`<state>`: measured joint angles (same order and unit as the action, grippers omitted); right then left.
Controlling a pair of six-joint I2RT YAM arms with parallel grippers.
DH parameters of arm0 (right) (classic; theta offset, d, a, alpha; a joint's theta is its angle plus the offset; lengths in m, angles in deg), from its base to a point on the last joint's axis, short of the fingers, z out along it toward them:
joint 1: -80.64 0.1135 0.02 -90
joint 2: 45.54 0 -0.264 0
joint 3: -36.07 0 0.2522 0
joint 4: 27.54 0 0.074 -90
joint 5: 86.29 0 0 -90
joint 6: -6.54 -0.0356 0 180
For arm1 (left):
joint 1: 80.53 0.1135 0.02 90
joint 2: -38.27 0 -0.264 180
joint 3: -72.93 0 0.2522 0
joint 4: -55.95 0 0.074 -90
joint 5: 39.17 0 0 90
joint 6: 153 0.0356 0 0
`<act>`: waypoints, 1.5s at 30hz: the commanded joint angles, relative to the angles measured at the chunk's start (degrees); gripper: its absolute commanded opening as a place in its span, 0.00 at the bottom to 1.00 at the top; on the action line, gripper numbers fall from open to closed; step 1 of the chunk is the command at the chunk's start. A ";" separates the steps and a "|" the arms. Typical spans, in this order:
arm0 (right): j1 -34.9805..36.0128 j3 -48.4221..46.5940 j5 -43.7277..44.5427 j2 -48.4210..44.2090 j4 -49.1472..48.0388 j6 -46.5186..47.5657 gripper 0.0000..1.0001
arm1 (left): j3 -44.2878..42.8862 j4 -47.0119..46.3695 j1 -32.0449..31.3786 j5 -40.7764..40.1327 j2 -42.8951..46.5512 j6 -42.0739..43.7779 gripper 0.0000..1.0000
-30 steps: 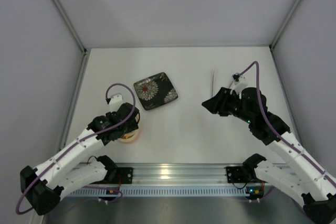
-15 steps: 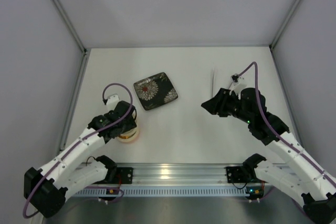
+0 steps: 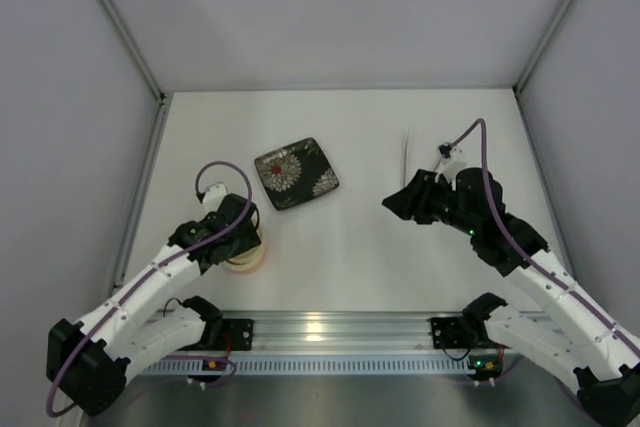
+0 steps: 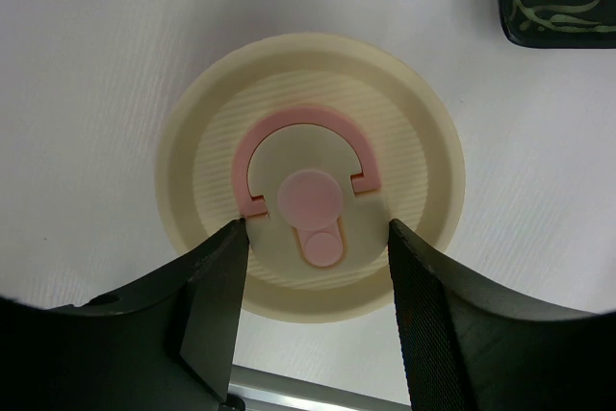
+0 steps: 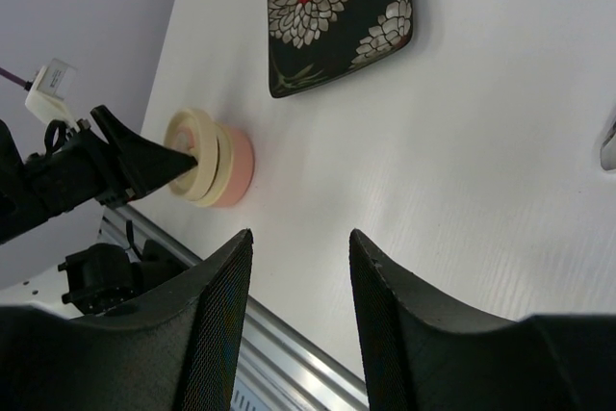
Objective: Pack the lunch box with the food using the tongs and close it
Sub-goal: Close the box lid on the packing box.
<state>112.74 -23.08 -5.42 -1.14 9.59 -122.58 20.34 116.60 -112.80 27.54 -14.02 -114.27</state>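
Observation:
The lunch box [image 3: 246,260] sits near the front left with its cream lid [image 4: 308,103] on top; a pink half-ring handle [image 4: 289,127] lies flat on the lid. My left gripper [image 4: 316,228] points down over it, jaws apart, and its fingertips [image 4: 231,238] touch the lid's top either side of the handle. From the right wrist view the pink box [image 5: 236,168] shows under the lid. My right gripper [image 5: 298,238] hovers open and empty right of centre. The tongs [image 3: 407,148] lie at the back right. No food shows.
A dark square floral plate [image 3: 296,173] lies behind the lunch box, left of centre. The metal rail [image 3: 330,332] runs along the near edge. Grey walls close in the table on three sides.
The left wrist has come down slightly over the lunch box, and its cable loop has moved with it. The right arm has barely moved.

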 commanded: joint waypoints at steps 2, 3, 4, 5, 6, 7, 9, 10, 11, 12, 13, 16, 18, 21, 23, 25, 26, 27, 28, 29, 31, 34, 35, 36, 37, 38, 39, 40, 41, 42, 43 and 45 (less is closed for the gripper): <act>-0.28 0.21 -0.72 0.42 -3.95 0.00 0.44 | 1.47 -1.28 0.54 0.26 0.87 -2.43 0.00; -0.37 0.30 -0.81 0.42 -4.13 0.00 0.44 | 1.91 -1.28 0.80 0.52 1.40 -2.87 0.00; -0.28 0.56 -0.81 0.51 -4.21 0.09 0.44 | 2.09 -1.37 0.89 0.61 1.40 -2.96 0.00; -0.28 0.65 -0.98 0.51 -4.39 0.09 0.44 | 2.26 -1.19 0.98 0.44 1.32 -3.22 0.00; -0.28 0.74 -1.07 0.60 -4.65 0.09 0.44 | 2.09 -0.76 0.98 0.09 1.23 -3.84 0.00; -0.28 1.00 -1.16 0.86 -4.66 0.18 0.44 | 2.09 -0.23 1.16 -0.44 1.40 -4.19 0.00; -0.28 1.09 -1.68 1.21 -4.83 0.18 0.44 | 2.09 0.13 2.03 -1.23 2.28 -4.63 0.00; -0.28 1.26 -1.77 1.47 -5.09 0.26 0.44 | 2.18 -0.05 2.47 -0.88 2.37 -4.46 0.00; -0.28 1.26 -1.86 1.65 -5.18 0.35 0.44 | 2.35 -0.40 3.00 -0.36 2.54 -4.28 0.00; -0.28 1.44 -2.04 1.74 -5.27 0.35 0.44 | 2.09 -0.23 3.53 -0.44 2.11 -4.37 0.00; -0.28 1.44 -1.95 1.83 -5.36 0.44 0.44 | 2.00 0.04 3.62 -0.70 1.93 -4.54 0.00; -0.28 1.53 -2.39 2.00 -5.62 0.44 0.44 | 1.48 0.48 3.80 -0.97 2.46 -4.72 0.00; -0.28 1.62 -2.56 2.09 -5.97 0.44 0.44 | 0.95 1.00 3.80 -0.79 2.02 -4.72 0.00; -0.28 1.88 -3.00 2.18 -6.59 0.35 0.44 | -0.54 1.88 3.80 0.08 1.23 -4.37 0.00; -0.28 2.05 -3.27 2.35 -6.94 0.18 0.44 | -2.30 2.85 3.88 0.09 1.05 -4.37 0.00; -0.28 2.23 -3.88 2.70 -7.64 0.26 0.44 | -4.66 5.04 3.88 -0.44 0.53 -3.93 0.00; -0.28 2.23 -4.06 2.88 -7.73 0.27 0.44 | -5.46 6.01 4.06 -0.62 0.35 -3.84 0.00; -0.28 2.14 -4.32 2.97 -7.99 0.35 0.44 | -6.34 7.58 4.06 -0.62 0.26 -3.67 0.00; -0.28 2.23 -4.41 3.14 -8.08 0.53 0.44 | -6.96 8.29 4.06 -0.70 0.17 -3.67 0.00; -0.28 2.32 -4.50 3.23 -8.26 0.44 0.44 | -8.01 8.82 4.15 -0.62 0.09 -3.49 0.00; -0.28 2.41 -4.85 3.67 -8.96 0.53 0.44 | -8.63 10.23 4.41 -0.01 -0.26 -3.05 0.00; -0.28 2.67 -5.90 4.29 -9.66 0.53 0.44 | -8.20 11.11 4.67 1.23 -0.53 -2.61 0.00; -0.28 2.67 -6.08 4.29 -9.84 0.53 0.44 | -7.93 11.11 5.02 1.49 -0.53 -2.70 0.00; -0.28 2.93 -6.34 4.38 -10.10 0.53 0.44 | -7.23 11.20 5.11 2.01 -0.36 -2.87 0.00; -0.28 3.11 -6.52 4.38 -10.28 0.44 0.44 | -6.88 11.20 5.11 2.19 -0.18 -2.88 0.00; -0.28 3.11 -6.61 4.29 -10.37 0.44 0.44 | -6.61 10.94 5.29 2.54 0.26 -3.22 0.00; -0.28 3.28 -6.78 4.29 -10.37 0.44 0.44 | -6.35 10.94 5.38 2.98 0.17 -3.31 0.00; -0.28 3.46 -6.78 4.20 -10.46 0.53 0.44 | -5.82 10.76 5.29 3.33 0.17 -3.31 0.00; -0.28 3.55 -6.87 4.11 -10.46 0.53 0.44 | -5.38 10.07 5.38 3.69 0.00 -3.40 0.00; -0.28 3.72 -6.96 4.03 -10.54 0.53 0.44 | -5.03 9.89 5.38 3.86 -0.26 -3.58 0.00; -0.28 3.81 -6.96 4.03 -10.72 0.53 0.44 | -4.59 9.62 5.29 4.13 -0.44 -3.58 0.00; -0.28 4.16 -7.13 3.94 -10.90 0.53 0.44 | -4.15 8.83 5.38 4.30 -0.97 -3.93 0.00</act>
<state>112.74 -19.32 -11.65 3.32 2.97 -122.53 15.38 126.33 -107.82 30.89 -14.55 -117.57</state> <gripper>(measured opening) 0.441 0.614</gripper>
